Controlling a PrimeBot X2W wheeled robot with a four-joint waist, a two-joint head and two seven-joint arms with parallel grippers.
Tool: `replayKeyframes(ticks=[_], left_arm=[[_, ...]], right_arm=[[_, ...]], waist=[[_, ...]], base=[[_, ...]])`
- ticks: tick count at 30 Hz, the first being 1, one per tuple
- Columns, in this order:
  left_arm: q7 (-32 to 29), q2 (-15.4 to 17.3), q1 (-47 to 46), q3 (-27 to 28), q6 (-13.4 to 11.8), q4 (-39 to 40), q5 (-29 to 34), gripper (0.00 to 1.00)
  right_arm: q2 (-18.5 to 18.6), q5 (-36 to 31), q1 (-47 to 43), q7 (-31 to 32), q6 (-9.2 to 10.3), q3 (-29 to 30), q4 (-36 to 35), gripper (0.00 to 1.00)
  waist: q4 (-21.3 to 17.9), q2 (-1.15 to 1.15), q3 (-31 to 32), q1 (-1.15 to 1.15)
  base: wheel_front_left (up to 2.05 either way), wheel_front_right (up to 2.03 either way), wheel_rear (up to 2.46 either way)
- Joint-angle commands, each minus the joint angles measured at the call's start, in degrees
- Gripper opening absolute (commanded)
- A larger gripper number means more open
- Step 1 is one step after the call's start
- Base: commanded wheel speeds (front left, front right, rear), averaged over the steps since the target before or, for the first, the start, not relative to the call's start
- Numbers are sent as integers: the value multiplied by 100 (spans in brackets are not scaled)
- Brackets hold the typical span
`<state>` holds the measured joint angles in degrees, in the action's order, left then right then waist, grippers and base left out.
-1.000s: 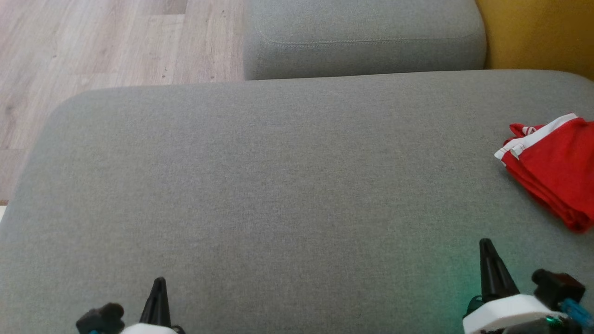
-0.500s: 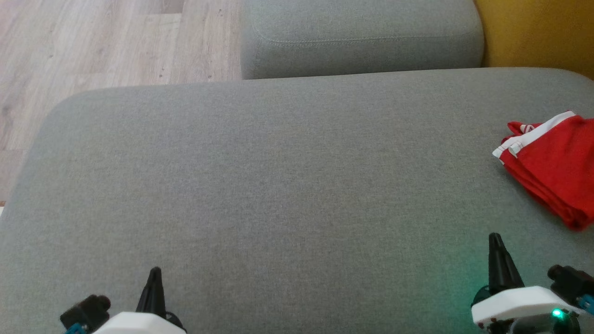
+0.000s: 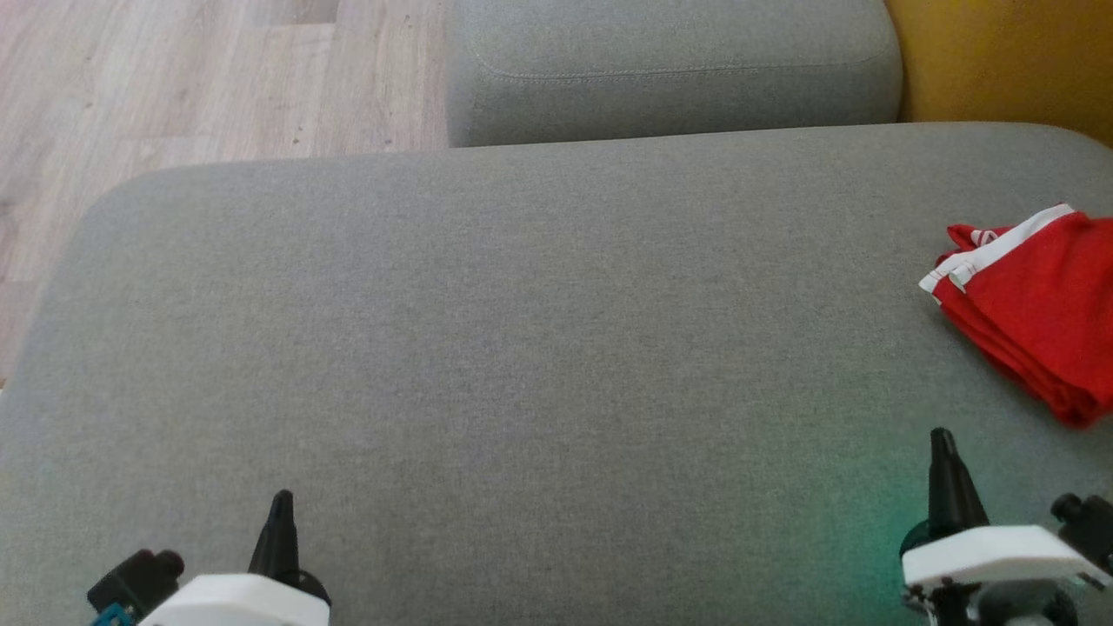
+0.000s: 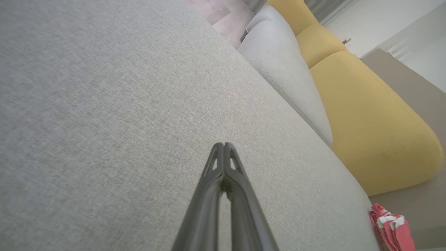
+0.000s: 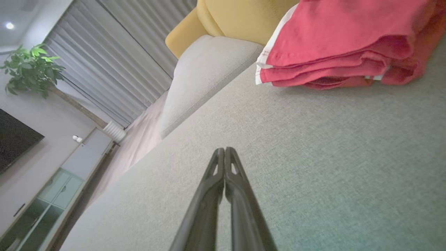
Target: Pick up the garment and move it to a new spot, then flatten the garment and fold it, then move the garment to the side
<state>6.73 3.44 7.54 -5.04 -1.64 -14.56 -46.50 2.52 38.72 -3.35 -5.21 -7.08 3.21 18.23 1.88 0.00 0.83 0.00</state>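
The garment (image 3: 1039, 304) is red with white trim, folded into a compact stack at the right edge of the grey cushion (image 3: 522, 348). It also lies at the top right of the right wrist view as the garment (image 5: 341, 42), and small at the lower right of the left wrist view as the garment (image 4: 392, 230). My right gripper (image 3: 943, 439) is shut and empty, low at the right, a short way in front of the garment. My left gripper (image 3: 281, 502) is shut and empty at the lower left, far from the garment. Both pairs of fingertips, right gripper (image 5: 224, 150) and left gripper (image 4: 224, 144), touch over bare fabric.
A second grey cushion (image 3: 669, 69) butts against the far edge of the large one. A yellow cushion (image 3: 1000, 61) sits at the far right. Wooden floor (image 3: 174, 87) lies beyond the left and far-left edges. A plant (image 5: 31, 69), curtains and a cabinet stand across the room.
Both grippers have moved slightly up away from the bottom edge and slightly outward, still shut. The picture has shifted a little, so the camera has moved; the garment lies as before.
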Motion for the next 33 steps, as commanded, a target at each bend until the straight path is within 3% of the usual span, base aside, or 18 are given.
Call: replayKeyframes(ticks=[1,33], left_arm=[[-34,89,-374,130,63,164,-183,0],[-544,103,-831,496,460,117,-2326,0]], right_arm=[[19,213,354,44,-19,-8,-218,0],[27,2610,634,571,-29,151,-313,0]], waist=[[-4,0,-2,0],[-90,0,-48,0]], base=[[0,0,0],[0,0,0]])
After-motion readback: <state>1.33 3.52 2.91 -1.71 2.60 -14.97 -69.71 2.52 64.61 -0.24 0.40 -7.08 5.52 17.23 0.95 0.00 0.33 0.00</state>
